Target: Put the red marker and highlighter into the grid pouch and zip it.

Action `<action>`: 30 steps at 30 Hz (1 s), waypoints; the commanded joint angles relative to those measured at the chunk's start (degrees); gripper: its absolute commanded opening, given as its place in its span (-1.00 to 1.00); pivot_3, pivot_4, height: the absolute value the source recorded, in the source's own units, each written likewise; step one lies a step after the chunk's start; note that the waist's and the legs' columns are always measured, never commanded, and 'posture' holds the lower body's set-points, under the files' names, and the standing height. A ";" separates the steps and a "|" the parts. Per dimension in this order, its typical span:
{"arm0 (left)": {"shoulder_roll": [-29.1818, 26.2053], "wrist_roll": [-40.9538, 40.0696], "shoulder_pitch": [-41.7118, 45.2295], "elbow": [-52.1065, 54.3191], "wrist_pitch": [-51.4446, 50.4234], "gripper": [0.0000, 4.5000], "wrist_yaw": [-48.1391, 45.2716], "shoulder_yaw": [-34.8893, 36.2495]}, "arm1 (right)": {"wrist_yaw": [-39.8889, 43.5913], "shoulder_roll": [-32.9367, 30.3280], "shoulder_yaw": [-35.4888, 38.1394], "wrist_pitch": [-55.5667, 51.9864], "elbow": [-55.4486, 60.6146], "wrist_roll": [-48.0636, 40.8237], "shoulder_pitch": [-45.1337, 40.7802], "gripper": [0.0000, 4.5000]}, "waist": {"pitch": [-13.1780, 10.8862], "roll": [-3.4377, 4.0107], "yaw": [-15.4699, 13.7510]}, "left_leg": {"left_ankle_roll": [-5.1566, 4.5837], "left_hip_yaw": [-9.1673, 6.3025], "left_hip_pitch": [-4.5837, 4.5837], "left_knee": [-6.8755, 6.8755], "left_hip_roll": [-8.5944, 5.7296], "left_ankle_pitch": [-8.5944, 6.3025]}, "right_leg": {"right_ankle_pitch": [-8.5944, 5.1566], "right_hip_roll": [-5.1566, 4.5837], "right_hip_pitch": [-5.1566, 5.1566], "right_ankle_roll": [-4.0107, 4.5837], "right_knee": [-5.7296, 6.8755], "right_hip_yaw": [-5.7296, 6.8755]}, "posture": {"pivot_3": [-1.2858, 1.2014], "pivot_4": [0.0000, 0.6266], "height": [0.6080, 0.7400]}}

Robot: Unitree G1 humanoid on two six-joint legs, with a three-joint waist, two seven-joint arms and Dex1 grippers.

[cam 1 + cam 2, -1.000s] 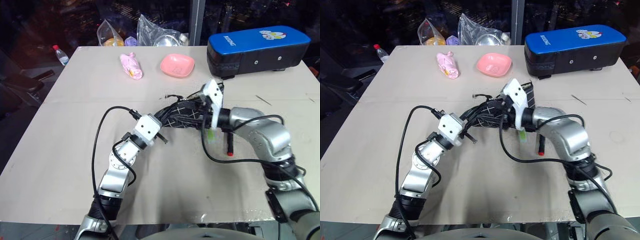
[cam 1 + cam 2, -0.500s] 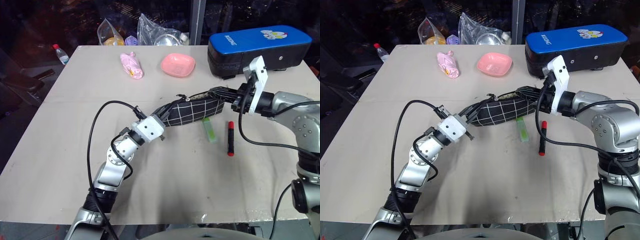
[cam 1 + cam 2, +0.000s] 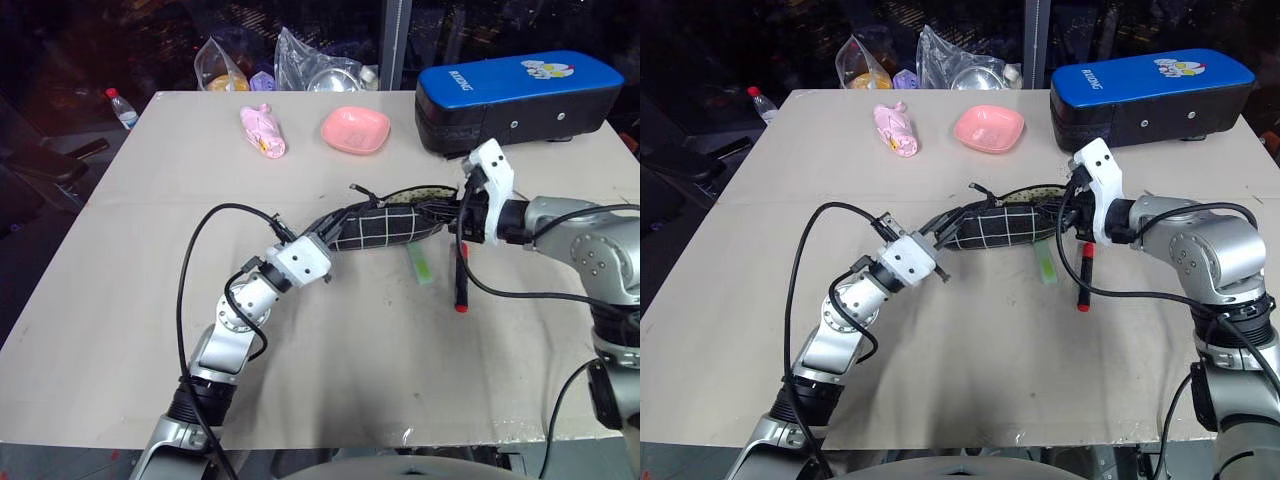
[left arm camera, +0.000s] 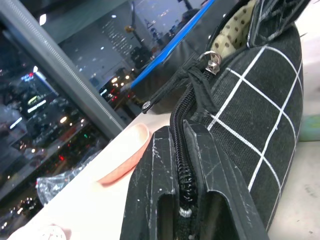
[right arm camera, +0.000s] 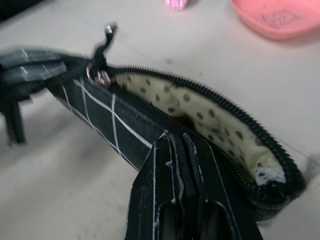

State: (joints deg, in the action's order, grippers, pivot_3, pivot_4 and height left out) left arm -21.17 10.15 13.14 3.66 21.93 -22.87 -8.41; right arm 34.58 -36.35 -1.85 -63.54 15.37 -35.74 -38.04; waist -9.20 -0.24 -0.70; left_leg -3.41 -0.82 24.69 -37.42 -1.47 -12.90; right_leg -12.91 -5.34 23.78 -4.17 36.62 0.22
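- Grid pouch (image 3: 385, 224) is mid-counter, held up unzipped between both end effectors.
- Left end effector (image 4: 182, 165) is clamped on its zipper end; right end effector (image 5: 182, 150) is clenched on its rim.
- One red marker (image 3: 460, 283) and one highlighter (image 3: 419, 263) lie beside it.
- Risk: with both arms occupied, letting go could let the mouth collapse.

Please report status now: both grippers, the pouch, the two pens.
Left gripper and right gripper shut on grid pouch, unzipped. Red marker, highlighter on table, outside.
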 commanded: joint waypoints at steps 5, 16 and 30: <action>-0.91 0.85 0.39 0.08 2.87 -1.00 0.50 -0.18 | -0.74 0.43 2.00 -2.13 1.04 -0.73 -2.73 -0.98 | 0.00 0.00 -0.07 | 0.00 -0.01 0.00 0.00 0.02 0.00 | 0.00 0.09 0.00 0.00 0.03 0.00 | 0.03 -0.52 0.82; -2.21 4.69 1.30 -1.28 7.21 -1.00 0.69 -1.96 | -9.12 7.56 8.50 -7.59 -3.78 -0.77 -5.40 -0.98 | 0.00 0.00 -0.05 | 0.00 0.00 -0.01 -0.03 0.00 0.00 | 0.00 0.20 0.00 0.00 0.08 -0.01 | 0.03 -0.52 0.82; -3.54 10.86 2.80 -2.62 12.24 -1.00 4.46 -2.34 | -14.89 13.38 15.32 -18.07 -4.84 -3.68 -10.37 -0.98 | 0.00 0.02 -0.04 | 0.00 -0.02 0.00 -0.03 -0.02 0.00 | 0.01 0.15 0.02 0.00 0.12 0.01 | 0.03 -0.52 0.82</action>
State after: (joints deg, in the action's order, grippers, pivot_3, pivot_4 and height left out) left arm -24.43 20.38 15.20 0.42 32.46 -19.62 -10.90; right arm 19.58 -22.18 13.34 -81.84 8.52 -39.02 -47.42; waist -9.20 -0.21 -0.75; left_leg -3.40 -0.84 24.69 -37.45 -1.49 -12.89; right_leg -12.90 -5.12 23.80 -4.16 36.74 0.23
